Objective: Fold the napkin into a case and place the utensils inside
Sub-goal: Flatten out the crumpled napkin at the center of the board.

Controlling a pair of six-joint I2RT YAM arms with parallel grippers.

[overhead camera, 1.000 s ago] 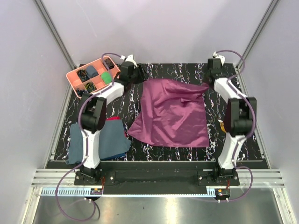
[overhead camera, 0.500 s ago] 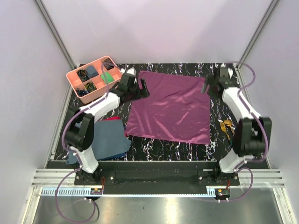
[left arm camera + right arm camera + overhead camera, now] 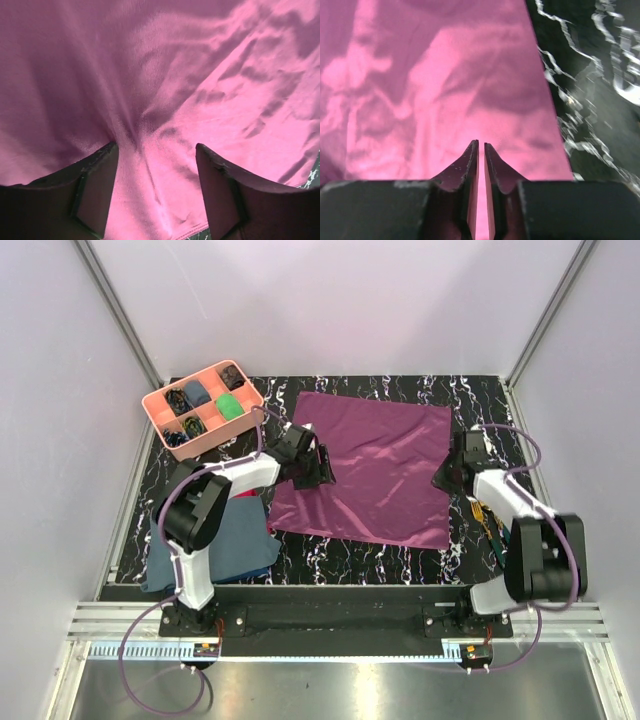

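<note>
Black marbled table (image 3: 340, 562), pale lilac walls (image 3: 330, 300), napkin (image 3: 375, 475) flat

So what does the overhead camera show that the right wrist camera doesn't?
Only overhead: the pink plastic compartment tray, the slate-blue cloth and the golden-orange utensils. Only the right wrist: the right gripper up close, its fingers almost shut with a thin slit between. Both: the plum-purple cloth napkin spread on the black marbled table.

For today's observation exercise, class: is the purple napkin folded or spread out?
Spread. The napkin lies flat on the table as one open square, four corners showing, only light wrinkles; no fold yet.
</note>
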